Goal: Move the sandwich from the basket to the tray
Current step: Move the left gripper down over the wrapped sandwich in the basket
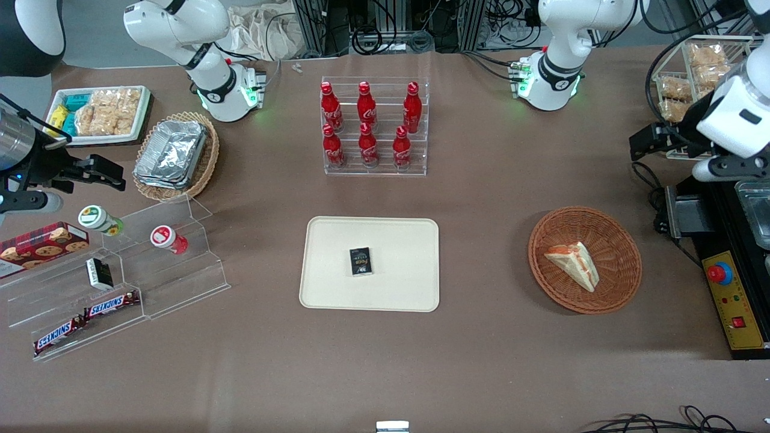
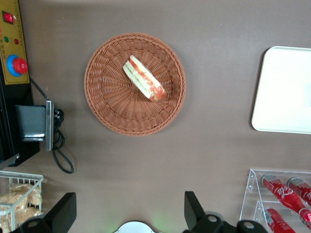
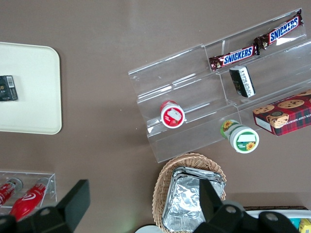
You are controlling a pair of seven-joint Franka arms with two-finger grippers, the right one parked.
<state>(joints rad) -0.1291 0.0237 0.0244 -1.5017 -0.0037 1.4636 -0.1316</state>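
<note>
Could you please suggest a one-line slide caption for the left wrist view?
Open pincer hovers above the table, with the sandwich lying in the basket and the tray beside it.

Brown table (image 1: 481, 198) carries, at centre, the cream tray (image 1: 397, 240); toward the working arm's end, the reddish-brown basket (image 1: 619, 234) and a black-and-yellow control box (image 1: 735, 307). Farther from the front camera than the tray stands a clear rack (image 1: 374, 168) with 6 red bottles. Toward the parked arm's end lie a stepped acrylic stand (image 1: 180, 282), a tan wicker basket (image 1: 207, 165) of foil trays and a white snack tray (image 1: 102, 139); the gripper (image 1: 646, 144) hangs above the table's working-arm end.
</note>
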